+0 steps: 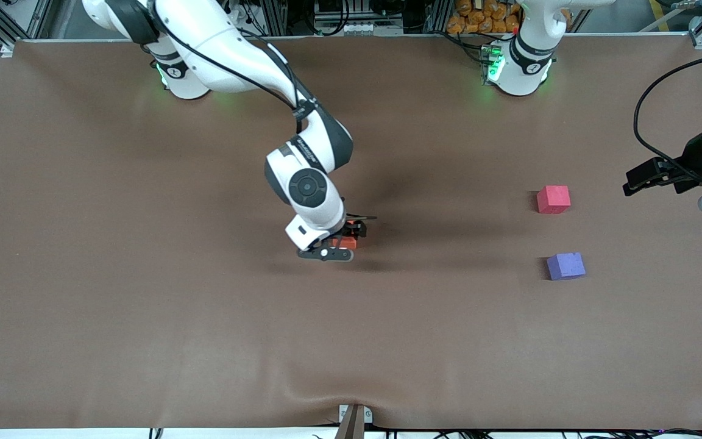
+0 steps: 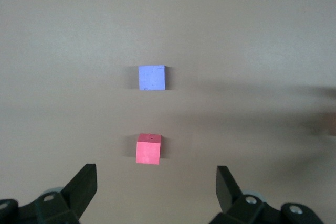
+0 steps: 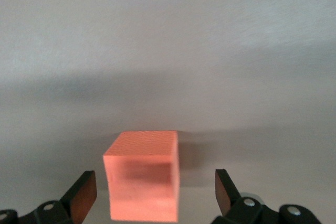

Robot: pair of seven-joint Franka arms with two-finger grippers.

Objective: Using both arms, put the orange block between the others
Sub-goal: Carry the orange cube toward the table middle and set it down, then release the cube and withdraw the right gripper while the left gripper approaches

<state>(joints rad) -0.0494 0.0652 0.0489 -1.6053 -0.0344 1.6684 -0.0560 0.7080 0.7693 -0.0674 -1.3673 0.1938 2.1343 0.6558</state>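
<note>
Right wrist view shows the orange block (image 3: 142, 174) sitting on the brown table (image 3: 168, 51) between the spread fingers of the right gripper (image 3: 156, 192), with a clear gap on each side, so nothing is pinching it. In the front view that gripper (image 1: 340, 242) hangs low over the middle of the table, and only a sliver of the orange block (image 1: 345, 242) shows beneath it. The block appears to rest on the cloth there, well apart from the other two cubes.

Those two lie toward the left arm's end of the table: the red-pink cube (image 1: 553, 199) farther from the front camera and the blue-purple cube (image 1: 565, 266) nearer to it, with bare cloth between them. That gap looks wide enough to take a third cube, and it is the likely target.

The left gripper (image 1: 655, 175) waits over the table's edge at its own arm's end, fingers spread and holding nothing. Its wrist camera looks across at the red-pink cube (image 2: 148, 149) and the blue-purple cube (image 2: 151, 77), with the left gripper (image 2: 156, 187) framing them.

Judging from the layout, the middle of the table serves as a hand-over spot: the right arm cannot comfortably reach the gap, so the block sits where the left arm can fetch it. The placing itself is not yet done.
</note>
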